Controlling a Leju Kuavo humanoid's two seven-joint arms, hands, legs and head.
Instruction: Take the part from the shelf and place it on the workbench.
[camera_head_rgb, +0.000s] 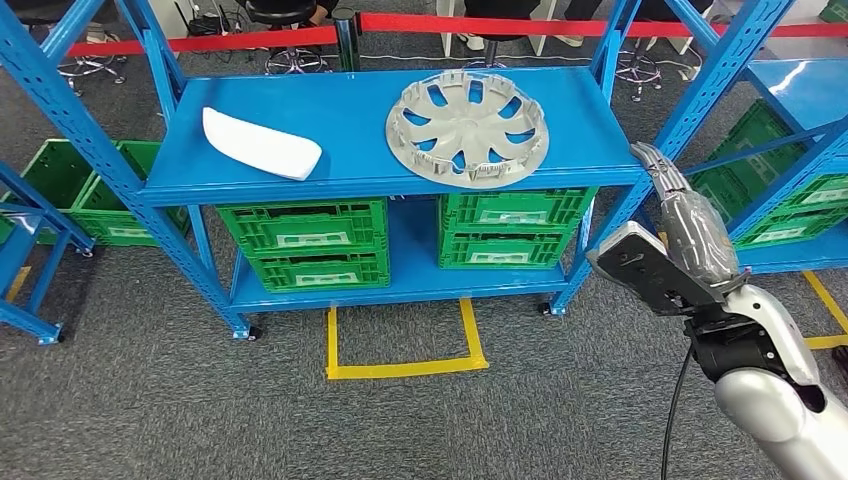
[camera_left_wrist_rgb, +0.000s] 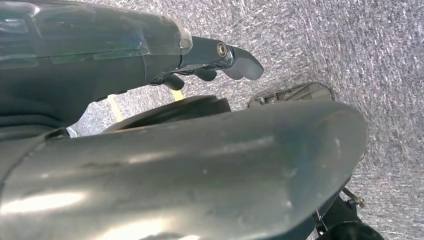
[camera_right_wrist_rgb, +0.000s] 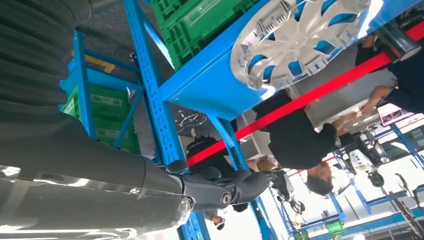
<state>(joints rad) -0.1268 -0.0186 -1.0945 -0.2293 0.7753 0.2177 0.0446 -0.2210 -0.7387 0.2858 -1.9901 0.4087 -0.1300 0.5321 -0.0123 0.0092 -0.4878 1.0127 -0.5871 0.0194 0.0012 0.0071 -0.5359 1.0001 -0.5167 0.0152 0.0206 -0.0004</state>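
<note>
While the round silver-grey plastic wheel cover (camera_head_rgb: 467, 129) lies flat at the right end of the blue metal shelf (camera_head_rgb: 350, 150), the right robot hand (camera_head_rgb: 672, 200) hovers beyond that edge, fingers straight, empty.

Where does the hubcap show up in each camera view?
Head view: the hubcap lies on the right half of the blue shelf's top board.
Left wrist view: not in it; this view looks at carpet and the left hand.
Right wrist view: the hubcap is at the picture's top, on the same board.
Shared landmark: the red barrier tape behind the shelf.
</note>
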